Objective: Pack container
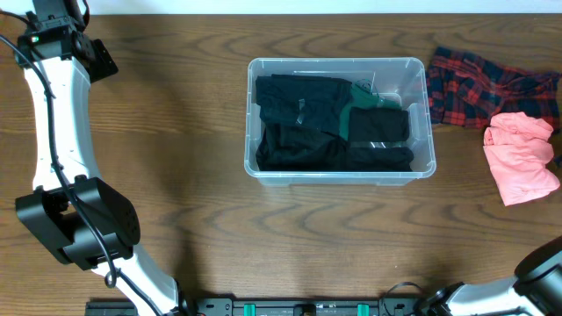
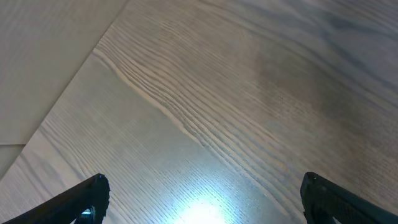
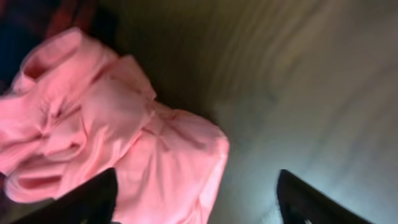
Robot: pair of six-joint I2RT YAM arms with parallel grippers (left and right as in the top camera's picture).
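Note:
The clear rectangular container stands in the middle of the table in the overhead view. It holds dark folded clothes and a green piece. A pink garment lies crumpled on the table to the right of it, and it fills the left of the right wrist view. My right gripper is open over the pink garment's edge, holding nothing. My left gripper is open and empty over bare wood near the table's far left edge. Only the left gripper's fingers show in the overhead view.
A red and dark plaid cloth lies at the far right, behind the pink garment. The left arm runs along the table's left side. The right arm's base is at the front edge, right of the middle.

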